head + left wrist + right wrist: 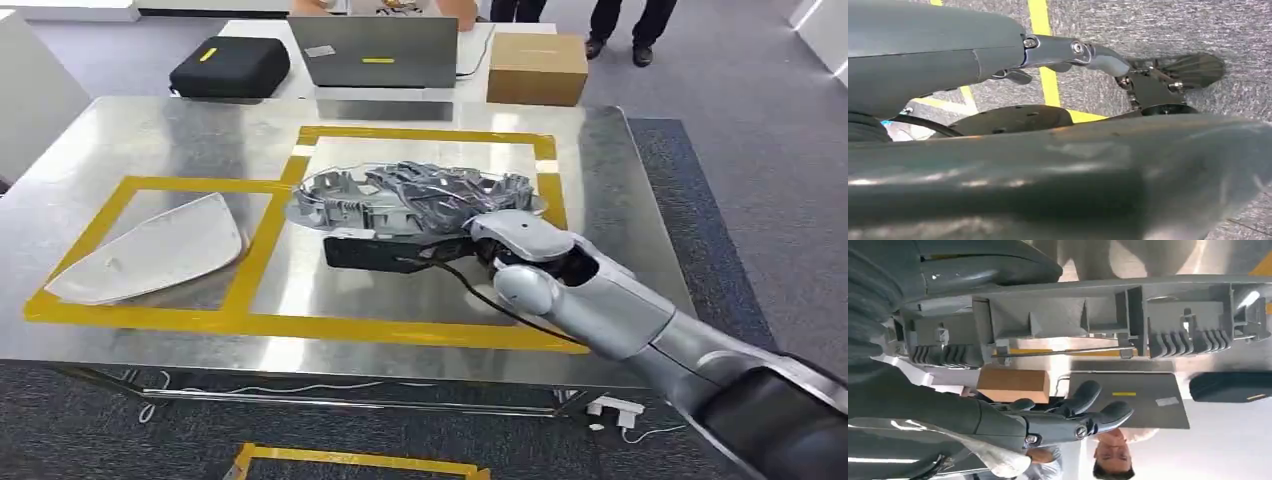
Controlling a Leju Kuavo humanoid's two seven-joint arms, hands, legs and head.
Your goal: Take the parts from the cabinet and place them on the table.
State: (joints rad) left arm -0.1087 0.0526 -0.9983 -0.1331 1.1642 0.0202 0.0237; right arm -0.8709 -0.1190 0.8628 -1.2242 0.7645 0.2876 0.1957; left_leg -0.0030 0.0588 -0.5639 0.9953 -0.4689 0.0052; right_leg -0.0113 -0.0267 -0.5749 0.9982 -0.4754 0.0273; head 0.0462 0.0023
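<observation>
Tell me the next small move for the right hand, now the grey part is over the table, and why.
Probably lower the part onto the table. The right hand holds the grey ribbed part at its near end, and the part is still held up over the steel table inside the yellow tape frame, beside the white panel. Contact underneath is not fully visible, so lower it slowly.

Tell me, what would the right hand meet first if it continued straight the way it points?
Probably nothing new: the right hand already grips the grey ribbed part. Beyond it lies bare table, then the laptop.
</observation>
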